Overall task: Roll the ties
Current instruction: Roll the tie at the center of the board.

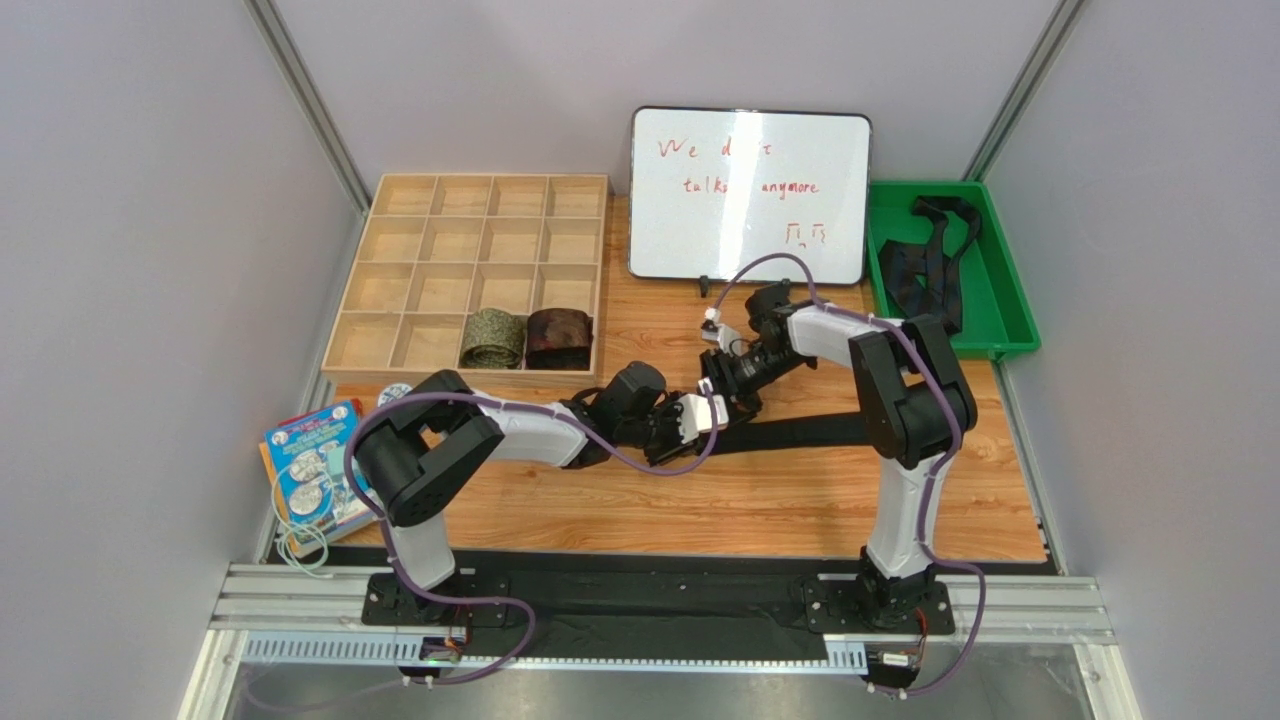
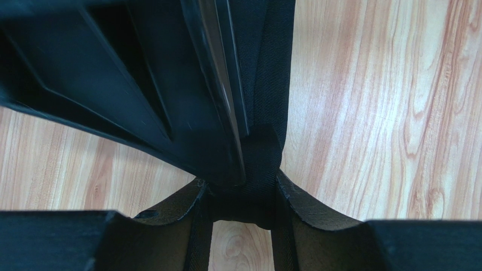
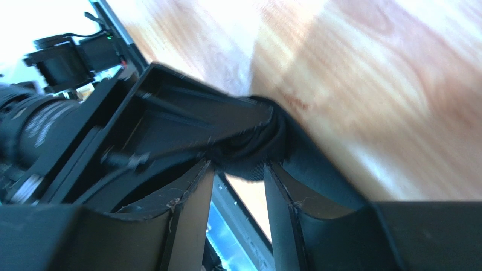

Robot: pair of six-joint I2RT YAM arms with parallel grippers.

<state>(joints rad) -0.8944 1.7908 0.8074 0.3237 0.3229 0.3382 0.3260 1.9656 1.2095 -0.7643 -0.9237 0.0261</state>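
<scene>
Black tie [image 1: 812, 432] is barely begun as a roll: left gripper [image 2: 242, 195] pinches its bunched end, right gripper [image 3: 239, 169] straddles it half-open, hold unclear; next, turn that end along the strip.

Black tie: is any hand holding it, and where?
Left hand pinches the black tie at its bunched end. Right hand straddles the same bunch; its grip cannot be told.

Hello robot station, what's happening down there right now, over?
Left end effector pinching black tie at bunched end. Right end effector at same bunch, grip unclear. Rest lies flat on table. Nothing lying across it.
</scene>
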